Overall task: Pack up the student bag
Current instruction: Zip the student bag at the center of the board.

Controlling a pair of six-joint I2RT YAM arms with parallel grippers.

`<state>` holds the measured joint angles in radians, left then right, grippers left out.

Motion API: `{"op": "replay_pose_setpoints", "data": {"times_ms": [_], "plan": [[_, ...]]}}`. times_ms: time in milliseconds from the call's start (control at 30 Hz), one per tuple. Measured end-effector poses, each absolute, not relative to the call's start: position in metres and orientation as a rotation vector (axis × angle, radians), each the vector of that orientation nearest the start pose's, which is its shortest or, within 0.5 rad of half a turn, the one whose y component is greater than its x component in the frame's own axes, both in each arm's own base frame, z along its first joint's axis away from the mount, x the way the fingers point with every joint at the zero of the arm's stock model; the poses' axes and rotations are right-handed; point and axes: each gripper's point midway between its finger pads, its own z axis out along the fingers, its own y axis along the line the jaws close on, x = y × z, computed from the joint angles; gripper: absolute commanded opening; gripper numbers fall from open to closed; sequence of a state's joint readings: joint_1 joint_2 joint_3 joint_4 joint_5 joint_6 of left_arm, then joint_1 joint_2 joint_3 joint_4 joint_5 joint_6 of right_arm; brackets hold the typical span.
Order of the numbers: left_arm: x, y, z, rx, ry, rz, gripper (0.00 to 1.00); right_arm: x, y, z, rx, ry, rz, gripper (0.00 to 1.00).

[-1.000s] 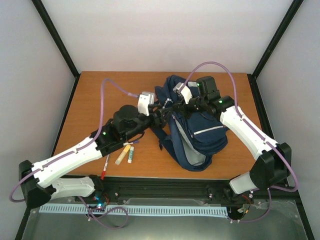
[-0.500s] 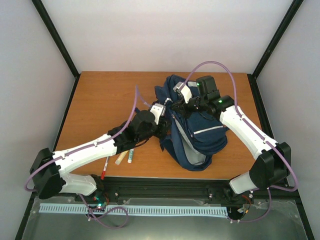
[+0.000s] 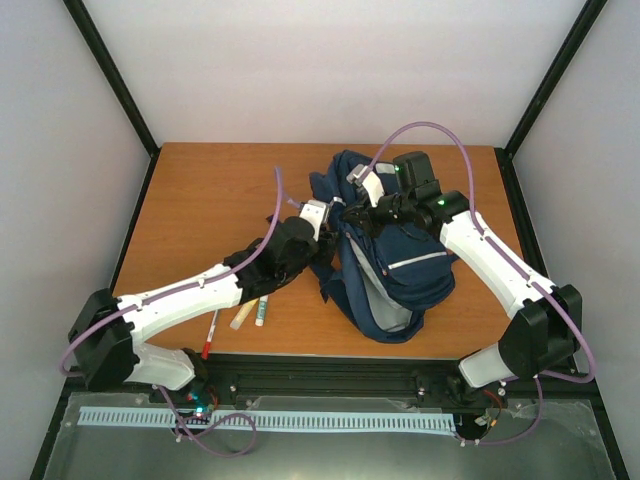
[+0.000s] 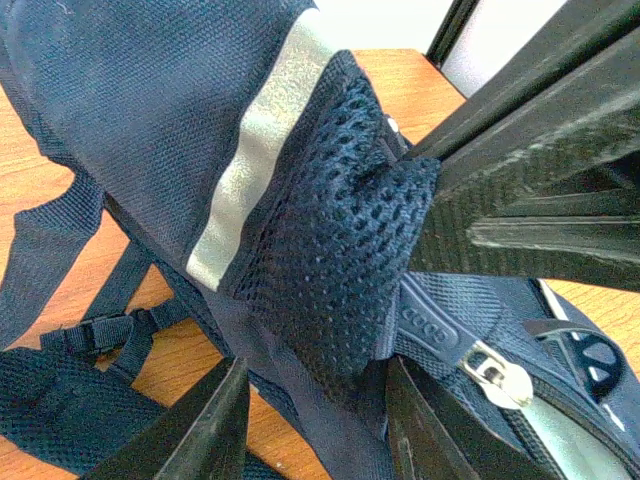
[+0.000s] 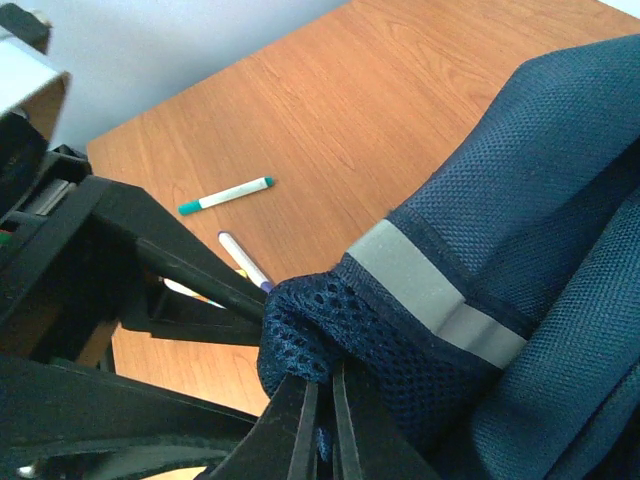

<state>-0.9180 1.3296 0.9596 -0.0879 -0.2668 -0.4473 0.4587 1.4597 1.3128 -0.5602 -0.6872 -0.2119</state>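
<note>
The student bag (image 3: 400,275) lies slumped on the table (image 3: 190,200), right of centre in the overhead view. Its dark straps (image 4: 60,240) spill toward the lower left of my left wrist view. On its side, below the pale stripe (image 4: 255,150), sits a mesh pocket (image 4: 340,270).

My right gripper (image 5: 320,400) has its fingers pressed together on the rim of that pocket, at the bottom centre of the right wrist view, and holds it up in a bunched fold. My left gripper (image 4: 318,375) sits just beneath the fold with its fingers spread. Mesh and navy fabric lie between them, and I cannot tell whether they touch it.

As I judge it, the step in hand is to get the pocket's mouth open so that something can go in. To do that well, my left should grip one layer only, the outer mesh, a little away from the right pinch. It should not catch the bag wall or the zip pull (image 4: 495,365) at the lower right. Then the two grips should draw apart gently, so the mouth opens instead of the whole bag dragging across the table.

The pens (image 3: 262,309) lie near the bag's lower left, beside my left arm. A wide, steady opening turned toward them should make loading easier.
</note>
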Motion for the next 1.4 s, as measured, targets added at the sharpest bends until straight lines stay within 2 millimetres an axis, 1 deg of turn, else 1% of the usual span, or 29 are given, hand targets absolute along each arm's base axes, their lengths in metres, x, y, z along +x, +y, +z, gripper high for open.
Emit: {"op": "replay_pose_setpoints", "data": {"times_ms": [67,200,233,300,333,367,467,500,567,633,733,800,900,967,1000,1067,1133,1200,1233,1267,1333,1400], "plan": [[0.295,-0.310,0.227,0.313,2.043,-0.589,0.39,0.309,0.274,0.264,-1.073,1.973,0.913,0.03],[0.299,-0.312,0.226,0.303,2.038,-0.579,0.32,0.308,0.274,0.264,-1.073,1.976,0.915,0.03],[0.300,-0.311,0.226,0.296,2.034,-0.571,0.33,0.308,0.274,0.264,-1.073,1.975,0.917,0.03],[0.304,-0.308,0.227,0.273,2.025,-0.547,0.49,0.308,0.274,0.264,-1.074,1.973,0.921,0.03],[0.306,-0.306,0.227,0.264,2.020,-0.530,0.55,0.308,0.274,0.264,-1.074,1.973,0.922,0.03],[0.309,-0.302,0.228,0.245,2.012,-0.508,0.57,0.308,0.274,0.265,-1.074,1.972,0.922,0.03],[0.317,-0.295,0.229,0.218,1.987,-0.438,0.58,0.308,0.273,0.265,-1.073,1.969,0.927,0.03],[0.319,-0.295,0.228,0.217,1.981,-0.424,0.57,0.308,0.273,0.265,-1.076,1.967,0.926,0.03],[0.325,-0.297,0.226,0.225,1.974,-0.401,0.50,0.308,0.273,0.265,-1.079,1.966,0.924,0.03],[0.331,-0.302,0.224,0.241,1.963,-0.389,0.37,0.309,0.272,0.264,-1.079,1.969,0.920,0.03],[0.336,-0.310,0.224,0.264,1.939,-0.392,0.12,0.310,0.271,0.264,-1.079,1.968,0.913,0.03],[0.336,-0.315,0.227,0.286,1.921,-0.407,0.02,0.311,0.270,0.264,-1.083,1.965,0.904,0.03],[0.335,-0.320,0.230,0.319,1.906,-0.431,0.01,0.311,0.270,0.263,-1.093,1.957,0.896,0.04],[0.333,-0.321,0.231,0.352,1.901,-0.450,0.01,0.311,0.268,0.263,-1.094,1.961,0.892,0.22],[0.331,-0.320,0.233,0.369,1.898,-0.466,0.01,0.312,0.266,0.262,-1.093,1.964,0.890,0.30],[0.328,-0.316,0.238,0.393,1.894,-0.489,0.01,0.313,0.262,0.262,-1.056,1.996,0.892,0.38],[0.324,-0.315,0.241,0.416,1.895,-0.520,0.01,0.319,0.254,0.268,-1.014,1.997,0.866,0.43],[0.321,-0.316,0.244,0.436,1.898,-0.553,0.01,0.323,0.244,0.274,-0.973,1.998,0.847,0.44],[0.319,-0.317,0.243,0.445,1.902,-0.567,0.01,0.324,0.240,0.278,-0.964,1.990,0.841,0.43],[0.317,-0.319,0.243,0.455,1.907,-0.584,0.01,0.323,0.236,0.283,-0.964,1.977,0.837,0.40],[0.313,-0.322,0.241,0.473,1.916,-0.615,0.01,0.312,0.234,0.296,-0.997,1.927,0.845,0.35],[0.309,-0.326,0.240,0.487,1.927,-0.651,0.01,0.295,0.234,0.313,-1.058,1.844,0.852,0.35]]}}
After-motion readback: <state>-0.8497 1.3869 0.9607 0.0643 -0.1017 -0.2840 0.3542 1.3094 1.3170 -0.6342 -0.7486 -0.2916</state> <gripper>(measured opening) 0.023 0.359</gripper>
